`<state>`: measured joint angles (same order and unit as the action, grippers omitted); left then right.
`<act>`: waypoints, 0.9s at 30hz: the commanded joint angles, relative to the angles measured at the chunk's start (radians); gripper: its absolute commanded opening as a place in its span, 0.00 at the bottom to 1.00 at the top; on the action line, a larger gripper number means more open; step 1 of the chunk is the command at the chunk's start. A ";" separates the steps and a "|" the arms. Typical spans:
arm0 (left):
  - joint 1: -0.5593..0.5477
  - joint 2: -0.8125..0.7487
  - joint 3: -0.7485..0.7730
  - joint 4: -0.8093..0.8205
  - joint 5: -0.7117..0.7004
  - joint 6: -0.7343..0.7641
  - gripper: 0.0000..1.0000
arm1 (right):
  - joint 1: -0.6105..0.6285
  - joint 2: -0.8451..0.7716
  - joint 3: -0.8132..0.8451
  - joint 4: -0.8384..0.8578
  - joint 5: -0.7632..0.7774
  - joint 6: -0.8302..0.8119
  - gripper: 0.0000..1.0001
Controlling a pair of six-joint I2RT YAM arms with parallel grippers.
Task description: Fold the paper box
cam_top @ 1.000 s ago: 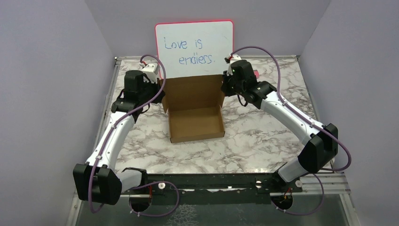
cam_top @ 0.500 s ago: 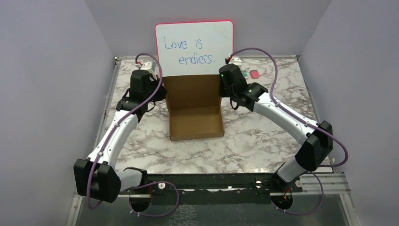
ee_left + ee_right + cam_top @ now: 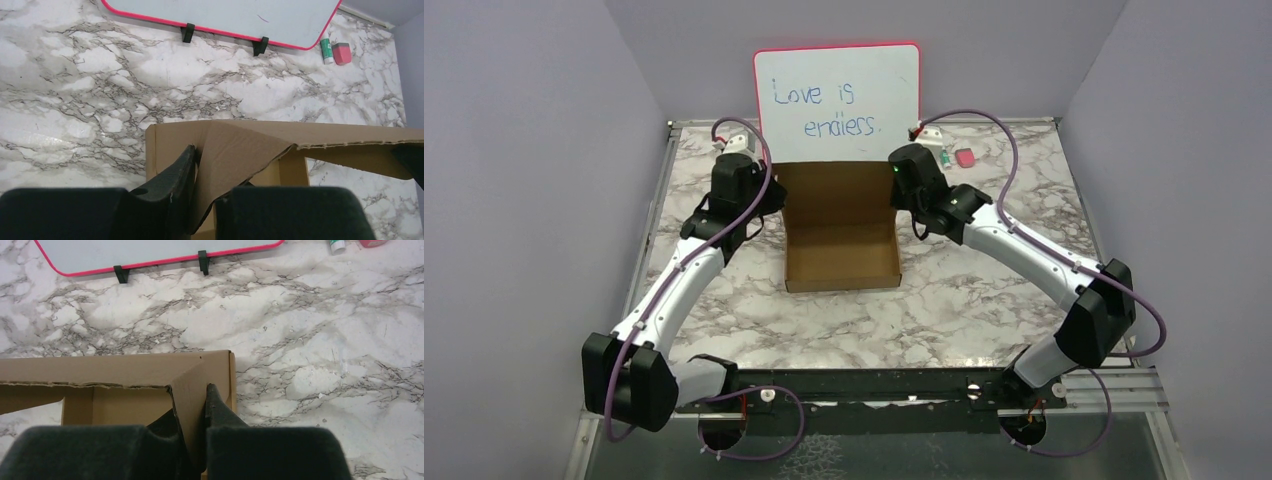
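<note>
The paper box (image 3: pixel 842 262) lies on the marble table (image 3: pixel 984 290), between the 2 grippers. Its shallow tray is open upward and its lid panel is raised along the far edge. The left gripper (image 3: pixel 771 198) is placed at the lid's left corner. A side flap passes between its fingers (image 3: pixel 175 185) and 1 finger touches the cardboard, but whether the flap is clamped cannot be told. The right gripper (image 3: pixel 904 195) is closed on the flap at the lid's right corner, with the cardboard pinched between its 2 fingers (image 3: pixel 217 410). The tray is found on the near side of both grippers, lower than them. Beyond the grippers a pink-framed whiteboard (image 3: pixel 837 100) with handwriting is propped upright. Farther back, to the right of the right gripper, a small pink block (image 3: pixel 342 53) and a green-and-white marker (image 3: pixel 326 50) are seen on the table.
</note>
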<state>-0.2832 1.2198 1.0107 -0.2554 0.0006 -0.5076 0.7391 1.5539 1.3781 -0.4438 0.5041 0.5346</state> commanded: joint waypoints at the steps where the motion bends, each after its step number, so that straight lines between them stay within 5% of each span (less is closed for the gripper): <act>1: -0.022 -0.033 -0.046 0.060 0.010 -0.091 0.18 | 0.015 -0.030 -0.017 0.063 0.001 0.066 0.07; 27: -0.045 -0.246 -0.338 0.160 -0.022 -0.163 0.26 | 0.035 -0.209 -0.311 0.258 -0.083 0.070 0.11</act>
<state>-0.3241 1.0206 0.7414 -0.0776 -0.0357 -0.6178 0.7670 1.3884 1.1187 -0.2554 0.4957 0.5636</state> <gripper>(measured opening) 0.239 0.102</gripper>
